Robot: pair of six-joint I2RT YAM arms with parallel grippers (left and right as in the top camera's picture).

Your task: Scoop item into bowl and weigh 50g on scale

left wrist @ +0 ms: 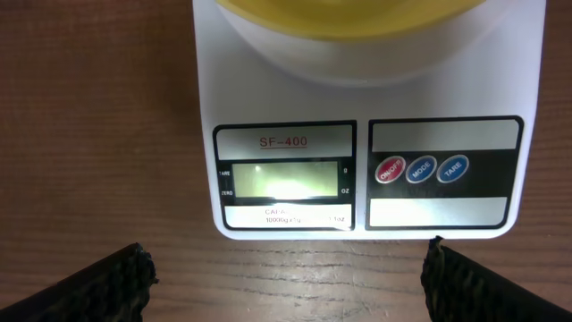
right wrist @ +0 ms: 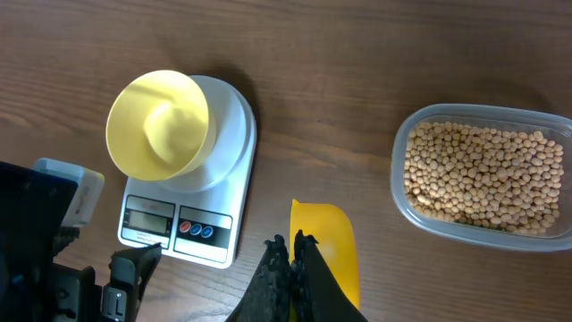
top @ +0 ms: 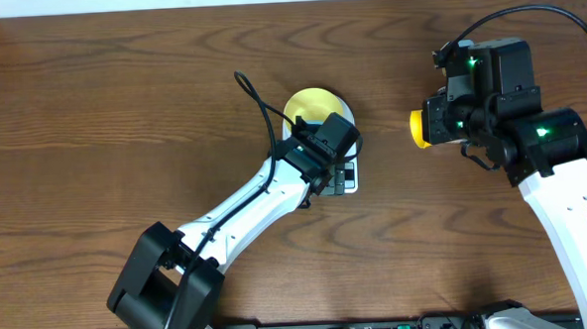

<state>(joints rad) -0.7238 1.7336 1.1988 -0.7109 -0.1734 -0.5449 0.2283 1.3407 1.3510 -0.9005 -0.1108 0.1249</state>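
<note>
Your right claw [right wrist: 290, 268] is clamping the yellow scoop [right wrist: 326, 246] by its handle, the empty blade running straight out ahead of the fingers. The beans [right wrist: 483, 174] are lying in the clear container [right wrist: 398, 183], on the far side of the scoop from the scale [right wrist: 234, 143], so you are likely facing a swing away from the scale, and this arm is the nearer one. Your left claw [left wrist: 286, 259] is hanging wide open at the scale's front edge, just before its display [left wrist: 281, 179]; the bowl [right wrist: 156, 125] is sitting empty on the scale.
</note>
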